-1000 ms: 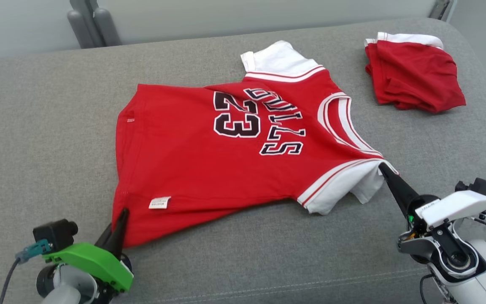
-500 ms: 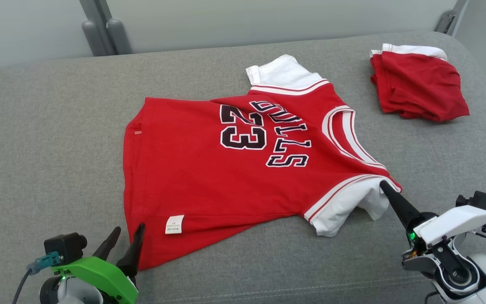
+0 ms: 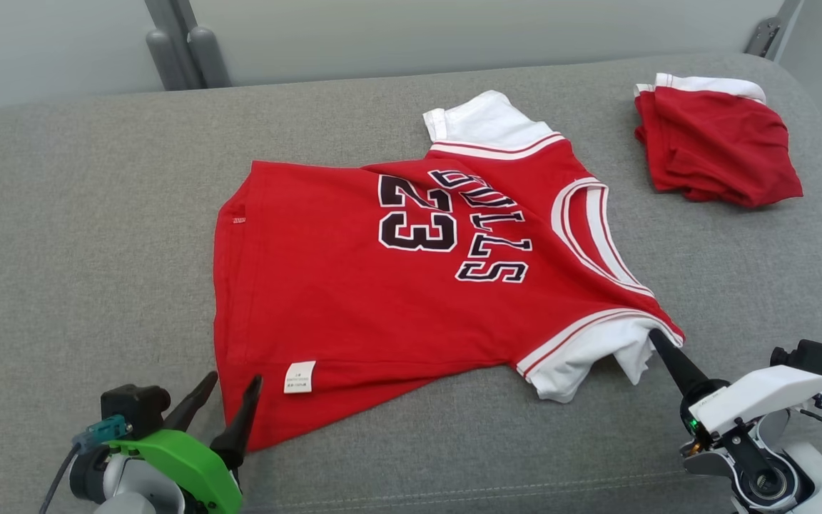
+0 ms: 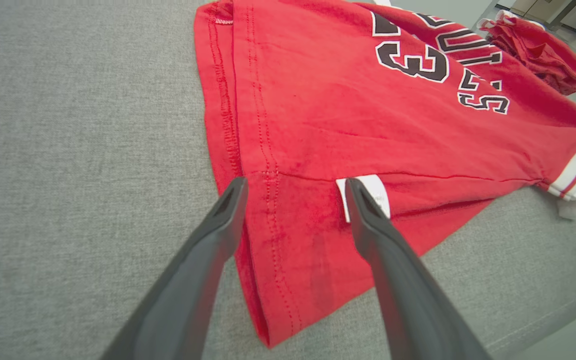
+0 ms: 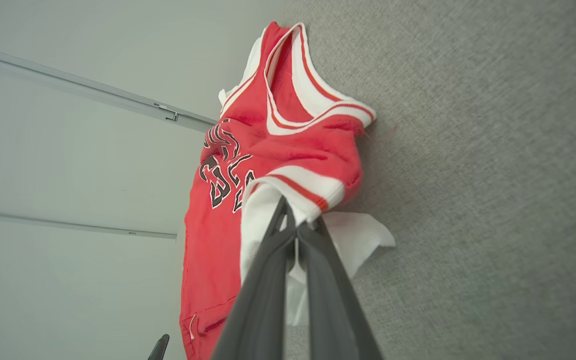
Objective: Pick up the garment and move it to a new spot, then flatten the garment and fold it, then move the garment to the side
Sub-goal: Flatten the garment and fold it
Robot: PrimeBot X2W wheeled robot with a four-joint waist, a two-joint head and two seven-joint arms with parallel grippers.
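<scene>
Jersey (image 3: 397, 285) — red, numbered 23, trimmed in white — lies spread with its print showing on a grey cushion (image 3: 61, 214), hem to the left and collar to the right. The robot's left gripper (image 3: 235, 377) hovers at the near-left hem corner, jaws spread wide and holding nothing, one finger over bare cushion and the other by the white label (image 3: 300, 376). The right gripper (image 3: 655, 335) is pinched tight on the white edge of the near sleeve. A second red garment (image 3: 721, 143) sits folded at the far right — well apart.
</scene>
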